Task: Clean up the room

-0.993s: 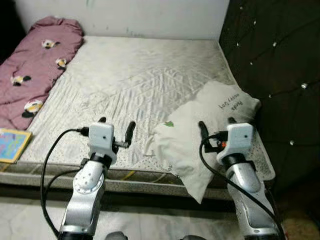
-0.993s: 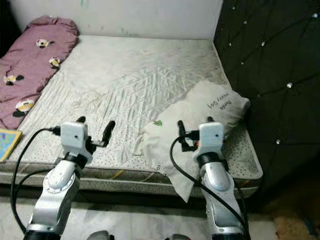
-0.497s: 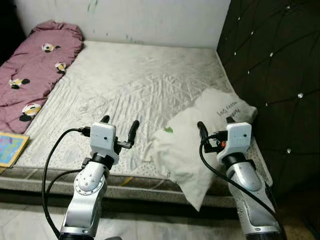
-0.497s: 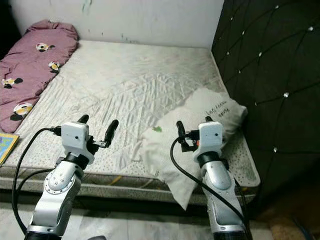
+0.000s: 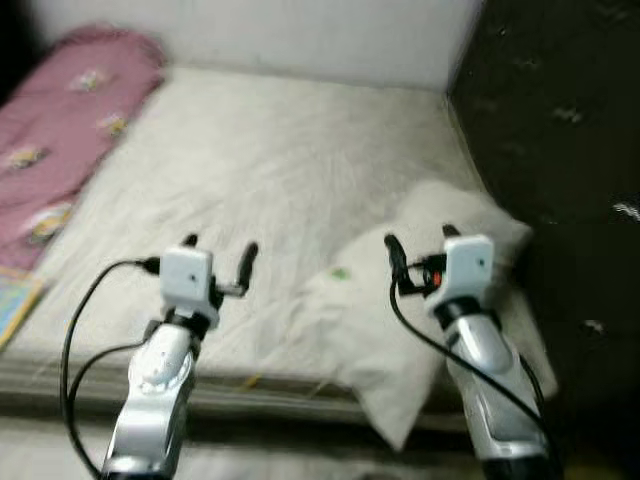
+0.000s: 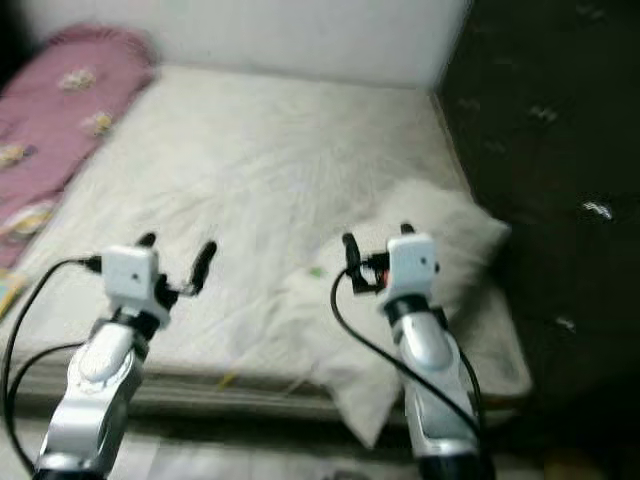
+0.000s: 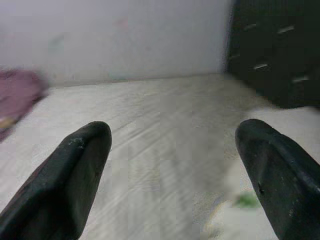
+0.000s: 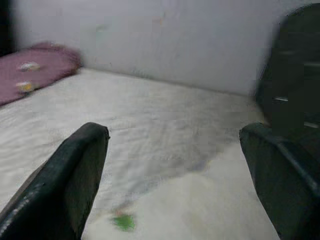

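Near right on the bed (image 5: pixel 270 150): white pillow (image 5: pixel 400 300), one corner hanging off the near edge. Right gripper (image 5: pixel 420 245) above it, fingers spread, empty. Left gripper (image 5: pixel 218 255) over bare mattress, likewise spread and empty. View blurred; I'd steady first, then lower the right fingers astride a pillow fold before closing.

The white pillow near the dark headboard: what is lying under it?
The white pillow rests on the bare mattress, its lower corner hanging past the bed's front edge. Whatever may lie beneath it is covered.
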Robot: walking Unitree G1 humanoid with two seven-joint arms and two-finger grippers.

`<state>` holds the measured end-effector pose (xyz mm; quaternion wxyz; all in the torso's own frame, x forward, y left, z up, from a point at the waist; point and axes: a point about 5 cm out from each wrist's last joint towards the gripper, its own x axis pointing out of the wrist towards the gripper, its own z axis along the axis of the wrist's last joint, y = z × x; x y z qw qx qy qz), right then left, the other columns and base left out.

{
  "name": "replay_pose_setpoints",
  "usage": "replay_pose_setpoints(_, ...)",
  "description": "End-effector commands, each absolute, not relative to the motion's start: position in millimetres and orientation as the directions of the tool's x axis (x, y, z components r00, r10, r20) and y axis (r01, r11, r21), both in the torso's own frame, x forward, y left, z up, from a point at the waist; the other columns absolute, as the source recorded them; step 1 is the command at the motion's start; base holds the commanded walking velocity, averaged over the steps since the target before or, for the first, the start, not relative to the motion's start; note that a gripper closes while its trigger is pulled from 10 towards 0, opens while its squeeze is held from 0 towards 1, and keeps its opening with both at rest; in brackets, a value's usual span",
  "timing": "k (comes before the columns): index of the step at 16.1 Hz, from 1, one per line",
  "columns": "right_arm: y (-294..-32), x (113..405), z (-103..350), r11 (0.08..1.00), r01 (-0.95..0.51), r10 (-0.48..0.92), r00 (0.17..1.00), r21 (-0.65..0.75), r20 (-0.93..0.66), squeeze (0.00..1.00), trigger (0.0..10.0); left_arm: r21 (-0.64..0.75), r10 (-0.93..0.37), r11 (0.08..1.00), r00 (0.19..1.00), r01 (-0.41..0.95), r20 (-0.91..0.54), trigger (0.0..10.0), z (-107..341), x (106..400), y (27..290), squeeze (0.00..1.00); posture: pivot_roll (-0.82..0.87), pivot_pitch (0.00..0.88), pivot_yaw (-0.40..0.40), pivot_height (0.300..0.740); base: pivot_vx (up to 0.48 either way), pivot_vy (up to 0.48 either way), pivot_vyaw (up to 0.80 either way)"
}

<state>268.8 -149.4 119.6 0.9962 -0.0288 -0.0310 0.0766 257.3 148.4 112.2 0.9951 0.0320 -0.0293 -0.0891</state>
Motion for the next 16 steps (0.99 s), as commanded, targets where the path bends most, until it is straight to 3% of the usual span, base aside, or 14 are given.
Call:
replay_pose_setpoints(1, -161.7, 265.9, 115.7, 0.991, -0.113, 0.116, 0.993, -0.071, 0.037, 0.0, 10.0, 0.06, -0.211, 0.976, 0.976, 0.208, 0.052, 10.0, 112.9, 256.0, 136.8, 0.0, -0.07, 0.032, -0.051, 0.74, 0.0, 0.0, -0.8)
replay_pose_setpoints(9, -163.2, 264.9, 115.7, 0.991, -0.103, 0.107, 0.993, -0.09, 0.04, 0.0, 10.0, 0.079, -0.197, 0.978, 0.979, 0.192, 0.052, 10.0, 114.3, 255.6, 136.8, 0.0, -0.07, 0.037, -0.054, 0.74, 0.0, 0.0, 0.0)
replay_pose_setpoints(16, -162.0, 265.1, 116.1, 0.989, -0.118, 0.122, 0.992, -0.088, 0.04, 0.0, 10.0, 0.076, -0.188, 0.98, 0.981, 0.183, 0.054, 10.0, 114.8, 253.6, 137.6, 0.0, -0.06, 0.036, -0.061, 0.74, 0.0, -0.317, 0.0)
